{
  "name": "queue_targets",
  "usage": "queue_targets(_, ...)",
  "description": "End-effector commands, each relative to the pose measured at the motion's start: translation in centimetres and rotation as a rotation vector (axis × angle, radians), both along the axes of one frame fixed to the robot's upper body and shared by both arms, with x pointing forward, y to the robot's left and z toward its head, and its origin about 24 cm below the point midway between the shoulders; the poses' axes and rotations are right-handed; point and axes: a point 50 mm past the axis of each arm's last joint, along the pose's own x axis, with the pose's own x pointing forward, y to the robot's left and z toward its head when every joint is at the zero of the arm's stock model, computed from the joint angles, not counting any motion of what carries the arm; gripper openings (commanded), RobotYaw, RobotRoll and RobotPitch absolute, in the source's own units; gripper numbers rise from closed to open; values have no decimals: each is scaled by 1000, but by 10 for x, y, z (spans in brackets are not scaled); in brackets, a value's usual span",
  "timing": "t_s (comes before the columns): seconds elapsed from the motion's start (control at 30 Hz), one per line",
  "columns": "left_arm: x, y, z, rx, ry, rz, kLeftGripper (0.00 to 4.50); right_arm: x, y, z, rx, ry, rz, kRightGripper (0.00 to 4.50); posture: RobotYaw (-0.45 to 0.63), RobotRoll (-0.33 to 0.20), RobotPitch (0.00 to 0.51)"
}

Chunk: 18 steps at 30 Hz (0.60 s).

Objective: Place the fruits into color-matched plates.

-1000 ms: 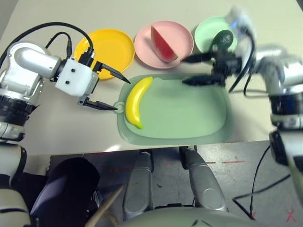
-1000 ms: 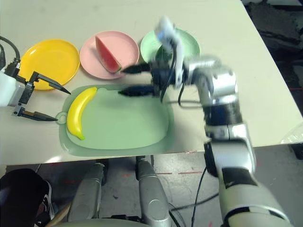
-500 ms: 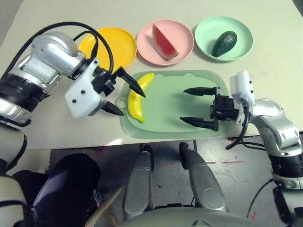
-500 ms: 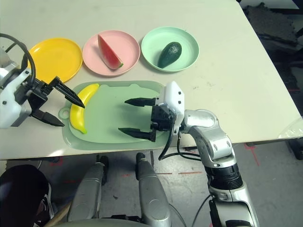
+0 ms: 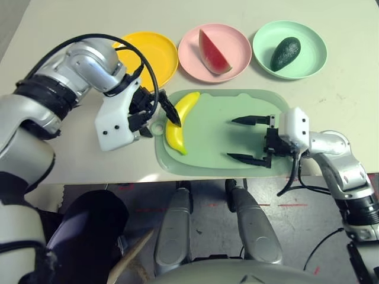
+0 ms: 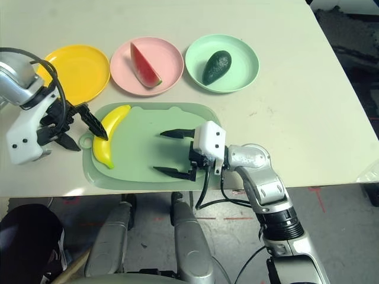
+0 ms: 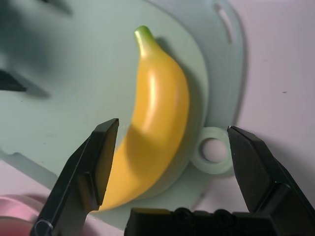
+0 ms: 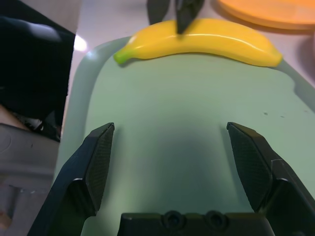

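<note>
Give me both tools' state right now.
Left tool: open, above the curved yellow toy banana, not holding it.
Right tool: open, empty, over the pale green rounded-rectangle mat.

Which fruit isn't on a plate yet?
The banana: it lies on the green mat, under the left end effector, while the avocado and watermelon sit on plates.

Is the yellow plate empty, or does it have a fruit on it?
Empty. The yellow plate shows nothing on it, and the banana lies on the green mat instead.
</note>
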Motion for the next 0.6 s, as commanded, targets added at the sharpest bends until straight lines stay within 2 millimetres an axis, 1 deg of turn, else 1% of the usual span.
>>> queue_targets(0.03, 2, 0, -7, 16, 14, 21, 4500, -3, 1, -2, -28, -1, 13, 4481, -50, 0, 404)
queue_targets(0.13, 4, -2, -8, 23, 13, 36, 4500, -4, 1, 0, -41, -19, 24, 4481, -53, 0, 406)
queue_targets(0.23, 5, -3, -10, 38, 23, 47, 3904, -4, 2, 2, -37, -22, 29, 4500, -54, 0, 406)
queue_targets(0.33, 2, -1, -14, 65, 55, 49, 2966, -5, 3, 3, -37, -33, 33, 4500, -62, 0, 409)
queue_targets(0.43, -1, 0, -16, 79, 74, 51, 1910, -5, 3, 3, -38, -36, 30, 4500, -65, 0, 409)
queue_targets(0.47, -1, 0, -16, 83, 76, 54, 1681, -6, 3, 3, -37, -33, 28, 4500, -64, 0, 410)
queue_targets(0.6, 0, 4, -15, 90, 78, 79, 1635, -7, 1, 2, -22, -14, 20, 4500, -65, 0, 410)
